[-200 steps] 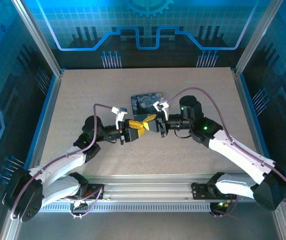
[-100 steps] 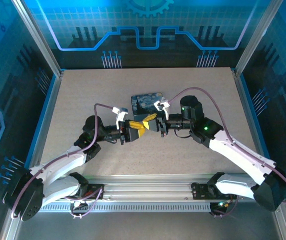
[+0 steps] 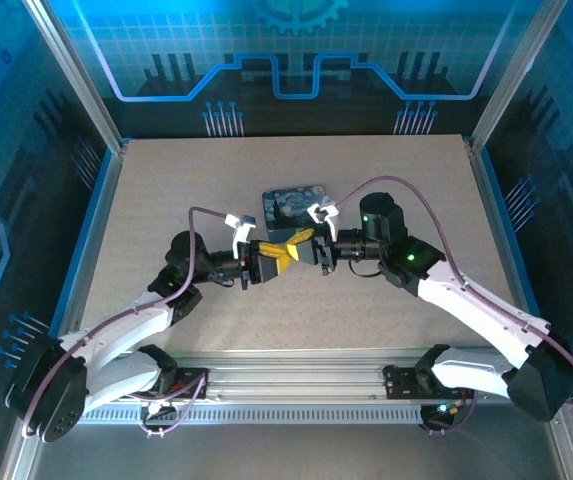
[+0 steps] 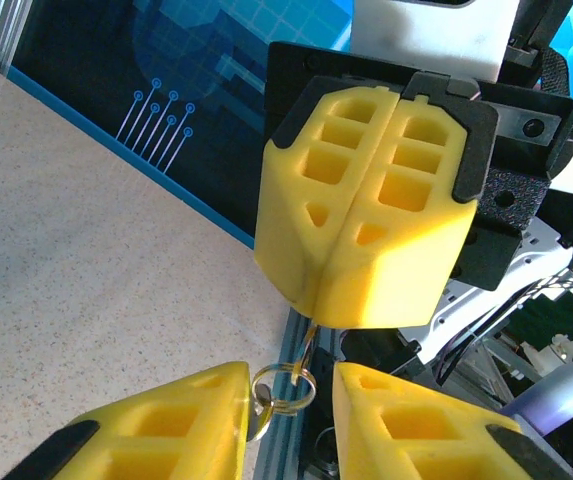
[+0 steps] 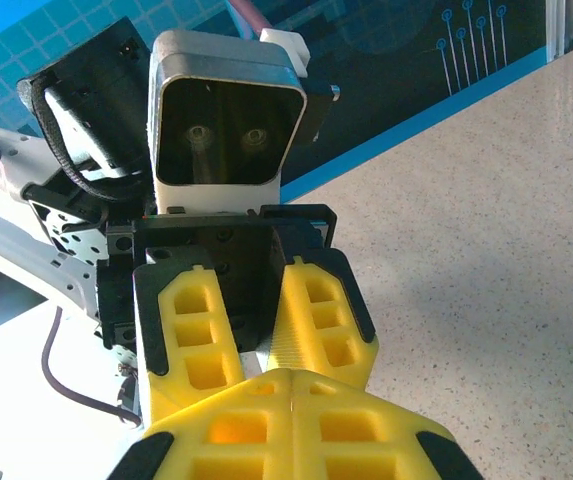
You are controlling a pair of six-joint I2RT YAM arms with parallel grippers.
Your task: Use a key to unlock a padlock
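Over the middle of the table my two grippers meet tip to tip. My right gripper (image 3: 297, 243) (image 4: 318, 318) (image 5: 291, 376) is shut on the key (image 4: 310, 338), a thin metal strip sticking out below its yellow fingertips. A key ring (image 4: 284, 386) hangs from the strip, and a small round metal piece (image 4: 257, 416) on the ring rests against one finger (image 4: 181, 425) of my left gripper. That left gripper (image 3: 273, 257) (image 4: 291, 380) (image 5: 264, 350) stands open, its jaws on either side of the ring without pinching it. The padlock is hidden.
A box printed with a blue night-sky painting (image 3: 294, 204) lies just behind the grippers. The speckled tabletop (image 3: 166, 190) has room to the left, right and front. Blue-rimmed walls enclose the table, and a metal rail (image 3: 296, 382) runs along its near edge.
My left gripper's jaws have come a little closer together around the key ring. Both arms have stayed almost where they were.
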